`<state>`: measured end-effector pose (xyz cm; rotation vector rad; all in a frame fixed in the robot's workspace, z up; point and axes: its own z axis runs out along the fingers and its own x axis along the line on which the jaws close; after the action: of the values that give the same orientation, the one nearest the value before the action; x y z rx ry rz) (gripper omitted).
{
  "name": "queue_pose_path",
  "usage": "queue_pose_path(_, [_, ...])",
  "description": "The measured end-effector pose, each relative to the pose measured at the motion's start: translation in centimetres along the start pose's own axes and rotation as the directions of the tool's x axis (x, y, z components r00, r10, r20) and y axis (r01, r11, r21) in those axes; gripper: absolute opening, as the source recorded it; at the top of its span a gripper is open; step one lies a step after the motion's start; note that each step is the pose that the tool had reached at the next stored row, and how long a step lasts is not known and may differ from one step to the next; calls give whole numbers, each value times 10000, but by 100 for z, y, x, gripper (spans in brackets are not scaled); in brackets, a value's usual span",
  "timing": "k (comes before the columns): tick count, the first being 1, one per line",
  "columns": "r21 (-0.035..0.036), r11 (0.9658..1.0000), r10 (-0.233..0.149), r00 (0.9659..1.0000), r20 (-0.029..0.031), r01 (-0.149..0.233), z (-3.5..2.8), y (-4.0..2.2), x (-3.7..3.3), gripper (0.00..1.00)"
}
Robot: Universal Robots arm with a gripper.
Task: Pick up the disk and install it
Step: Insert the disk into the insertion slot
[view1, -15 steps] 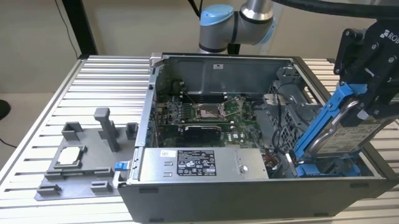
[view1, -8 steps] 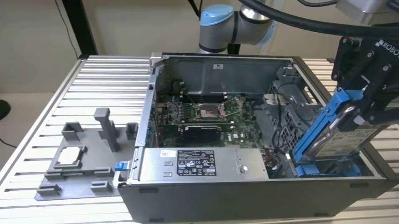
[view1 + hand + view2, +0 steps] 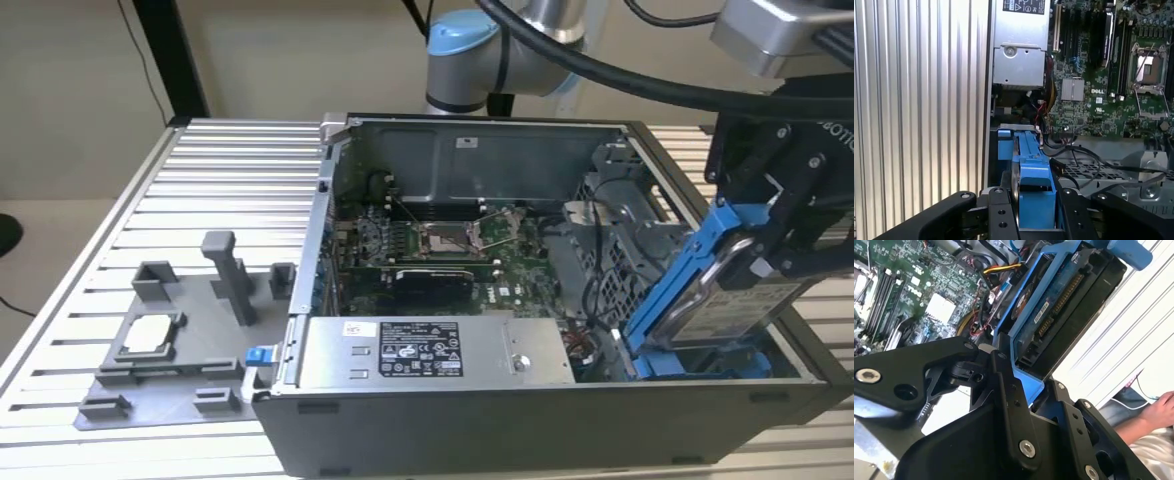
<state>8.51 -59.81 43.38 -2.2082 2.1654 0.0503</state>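
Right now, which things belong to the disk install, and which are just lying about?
Job: disk, clamped in the gripper; open computer case.
Lying about: grey fixture; chip sitting in it; a person's hand.

Ribbed metal table (image 3: 200, 170), open computer case (image 3: 534, 430) on it, grey fixture (image 3: 200, 362), perhaps plastic, beside

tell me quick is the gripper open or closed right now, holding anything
Gripper: closed on the disk, holding it tilted at the edge of the open computer case.
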Motion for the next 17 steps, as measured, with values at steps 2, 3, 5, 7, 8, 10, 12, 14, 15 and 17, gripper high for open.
queue_pose_path(2, [1,10000,10,10000,0,-10,29,-3,2,0])
queue_pose_path(3, [2,10000,16,10000,-1,-16,40,-4,2,0])
queue_pose_path(5, [2,10000,25,10000,0,-25,57,-6,0,0])
queue_pose_path(7, [2,10000,29,10000,1,-29,81,-7,-1,0])
queue_pose_path(8, [2,10000,30,10000,0,-30,97,-8,-1,0])
queue_pose_path(10, [2,10000,32,10000,0,-32,135,-9,0,0])
queue_pose_path(12, [2,10000,33,10000,0,-33,170,-11,1,0])
queue_pose_path(14, [2,10000,33,10000,0,-33,206,-13,3,0])
queue_pose_path(15, [3,10000,33,10000,0,-33,225,-14,5,0])
queue_pose_path(17, [2,10000,32,10000,0,-32,261,-17,7,0])
